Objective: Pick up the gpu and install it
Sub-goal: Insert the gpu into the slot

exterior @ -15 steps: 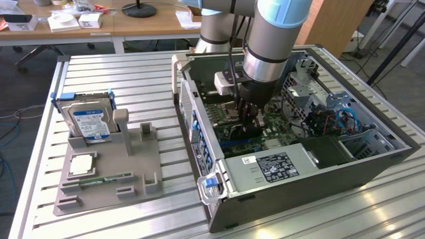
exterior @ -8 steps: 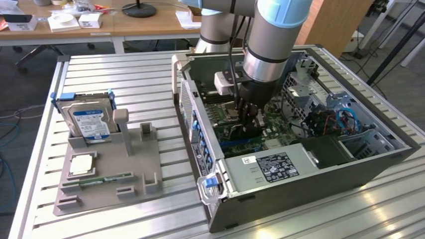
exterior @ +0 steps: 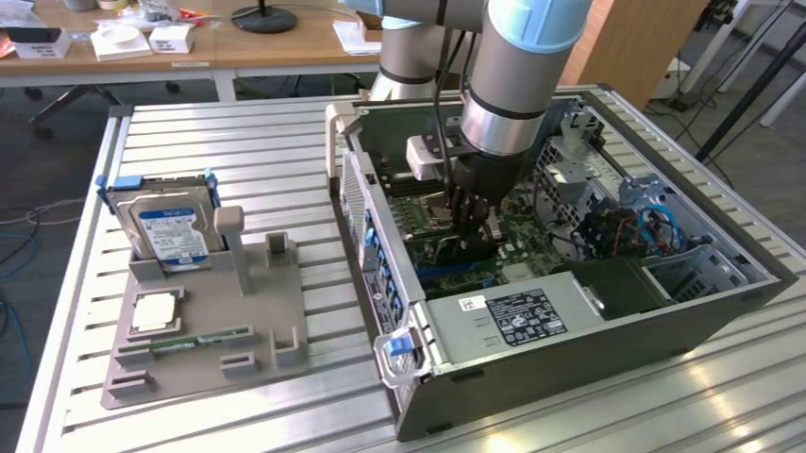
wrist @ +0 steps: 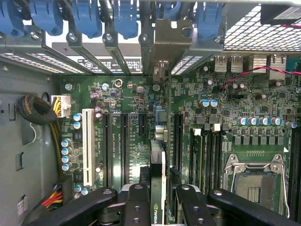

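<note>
- The gripper [exterior: 474, 229] is down inside the open computer case [exterior: 705, 311], above the motherboard [wrist: 141, 99], with the arm [exterior: 516, 85] rising out over the case's top rim.
- In the wrist view the black fingers [wrist: 136, 205] are pinched on the gpu [wrist: 158, 181] — a thin card seen edge-on, standing upright between them with an NVIDIA logo on its visible strip.
- The card's lower edge points down at the motherboard, in line with the run of long black expansion slots [wrist: 124, 146]; whether it touches a slot I cannot tell.
- Beside the card on one side stand the black slots and a white slot [wrist: 87, 143]; on the other side, the memory slots [wrist: 207, 155] and, further along, the bare CPU socket [wrist: 256, 181].
- Ahead of the card, at the case's rear wall, the metal bracket bays [wrist: 117, 52] with blue latches [wrist: 87, 16] close off the room — the card's end lines up near one bay opening.
- A bundle of cables [wrist: 40, 110] sits at the motherboard's far edge, well apart from the card.
- In the exterior view the power supply [exterior: 516, 316] fills the case's near corner, close beside the gripper.
- Outside the case, to the exterior view's left, a grey parts holder [exterior: 252, 321] carries a hard drive [exterior: 170, 231], a CPU chip [exterior: 151, 311] and a memory stick [exterior: 195, 342].
</note>
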Robot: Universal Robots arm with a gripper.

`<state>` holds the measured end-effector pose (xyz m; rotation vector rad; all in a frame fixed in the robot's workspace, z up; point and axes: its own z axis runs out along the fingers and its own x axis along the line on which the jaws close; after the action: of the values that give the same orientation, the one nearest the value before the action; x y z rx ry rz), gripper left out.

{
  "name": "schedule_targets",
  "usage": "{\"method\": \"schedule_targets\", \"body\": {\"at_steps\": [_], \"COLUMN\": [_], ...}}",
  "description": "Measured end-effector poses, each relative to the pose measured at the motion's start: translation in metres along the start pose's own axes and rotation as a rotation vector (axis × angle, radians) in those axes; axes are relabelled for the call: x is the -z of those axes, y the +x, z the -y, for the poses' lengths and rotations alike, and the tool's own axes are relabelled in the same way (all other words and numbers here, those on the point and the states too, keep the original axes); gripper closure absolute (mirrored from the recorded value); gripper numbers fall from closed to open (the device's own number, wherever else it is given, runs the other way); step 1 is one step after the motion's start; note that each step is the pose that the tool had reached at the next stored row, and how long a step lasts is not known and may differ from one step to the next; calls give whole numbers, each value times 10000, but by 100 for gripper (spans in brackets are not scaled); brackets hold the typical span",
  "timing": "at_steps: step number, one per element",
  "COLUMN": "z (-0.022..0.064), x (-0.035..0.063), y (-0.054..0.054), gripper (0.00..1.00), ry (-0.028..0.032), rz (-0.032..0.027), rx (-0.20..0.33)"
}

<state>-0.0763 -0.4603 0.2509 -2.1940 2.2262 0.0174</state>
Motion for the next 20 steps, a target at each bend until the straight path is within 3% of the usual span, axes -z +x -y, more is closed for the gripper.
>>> {"method": "schedule_targets", "body": {"at_steps": [20], "z": [-2], "x": [-20], "y": [-3], "gripper": [74], "ry": [2], "rz": [-8], "rx": [0]}}
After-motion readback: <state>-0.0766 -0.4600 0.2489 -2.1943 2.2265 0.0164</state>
